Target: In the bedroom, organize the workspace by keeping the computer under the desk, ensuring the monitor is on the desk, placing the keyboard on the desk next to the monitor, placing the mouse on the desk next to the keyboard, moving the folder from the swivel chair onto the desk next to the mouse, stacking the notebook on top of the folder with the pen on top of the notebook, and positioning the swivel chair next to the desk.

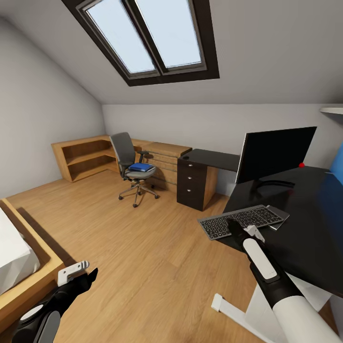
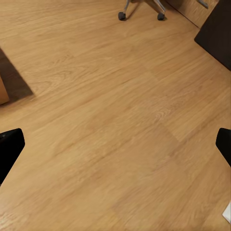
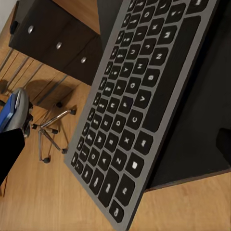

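Note:
The silver-grey keyboard (image 1: 240,220) (image 3: 139,96) lies at the black desk's (image 1: 309,238) front corner, one end jutting past the edge. My right gripper (image 1: 234,227) (image 3: 115,144) hovers over it, open, fingers wide apart. A thin grey notebook (image 1: 280,215) touches the keyboard's far end. The monitor (image 1: 276,152) stands on the desk behind them. Across the room, the grey swivel chair (image 1: 131,164) holds the blue folder (image 1: 141,167) on its seat. My left gripper (image 1: 83,276) (image 2: 115,149) hangs open over bare floor. Mouse, pen and computer are out of view.
A black drawer unit (image 1: 193,183) with silver knobs carries the desk's far wing. Low light-wood cabinets (image 1: 95,155) line the back wall. A bed (image 1: 14,267) is at my left. The desk's white foot (image 1: 233,309) lies below my right arm. A small red thing (image 1: 301,165) sits by the monitor.

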`<state>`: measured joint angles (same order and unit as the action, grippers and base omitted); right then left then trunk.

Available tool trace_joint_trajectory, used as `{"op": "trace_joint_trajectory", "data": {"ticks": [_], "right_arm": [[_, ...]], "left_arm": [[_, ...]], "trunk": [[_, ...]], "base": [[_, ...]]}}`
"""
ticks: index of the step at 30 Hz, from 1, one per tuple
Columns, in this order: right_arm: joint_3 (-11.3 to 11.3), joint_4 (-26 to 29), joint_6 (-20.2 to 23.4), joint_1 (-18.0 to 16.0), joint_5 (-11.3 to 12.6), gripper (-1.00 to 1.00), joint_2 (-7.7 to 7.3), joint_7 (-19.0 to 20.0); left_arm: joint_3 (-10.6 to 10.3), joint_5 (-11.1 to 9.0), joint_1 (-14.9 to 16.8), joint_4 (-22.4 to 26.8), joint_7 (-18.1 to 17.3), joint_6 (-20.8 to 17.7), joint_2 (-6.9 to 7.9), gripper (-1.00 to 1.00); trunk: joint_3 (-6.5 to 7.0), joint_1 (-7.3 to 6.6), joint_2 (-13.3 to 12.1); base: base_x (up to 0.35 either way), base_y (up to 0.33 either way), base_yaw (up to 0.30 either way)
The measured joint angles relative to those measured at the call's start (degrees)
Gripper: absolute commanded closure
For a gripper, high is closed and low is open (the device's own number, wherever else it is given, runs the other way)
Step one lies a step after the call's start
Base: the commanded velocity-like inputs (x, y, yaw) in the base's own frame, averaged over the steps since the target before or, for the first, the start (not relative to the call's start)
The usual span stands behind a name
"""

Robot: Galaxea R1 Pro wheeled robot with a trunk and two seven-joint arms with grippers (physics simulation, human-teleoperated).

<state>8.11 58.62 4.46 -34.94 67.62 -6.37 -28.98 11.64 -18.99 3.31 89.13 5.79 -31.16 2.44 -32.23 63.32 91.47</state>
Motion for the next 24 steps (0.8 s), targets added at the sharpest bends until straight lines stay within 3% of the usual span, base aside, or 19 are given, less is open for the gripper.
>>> {"op": "trace_joint_trajectory", "data": {"ticks": [8,24], "right_arm": [[-0.12,-0.18,-0.03,0.0,-0.05,-1.0,-0.07,0.07],[-0.89,-3.61,-0.12,0.0,-0.17,-1.0,-0.24,0.22]], "left_arm": [[0.0,0.0,0.0,0.0,0.05,0.01,-0.04,-1.0],[0.0,0.0,0.0,0.0,0.04,-0.29,-0.06,-1.0]], "trunk": [[0.0,0.0,0.0],[0.0,0.02,0.0]], "base": [[0.228,0.0,0.0],[0.012,0.0,0.0]]}}
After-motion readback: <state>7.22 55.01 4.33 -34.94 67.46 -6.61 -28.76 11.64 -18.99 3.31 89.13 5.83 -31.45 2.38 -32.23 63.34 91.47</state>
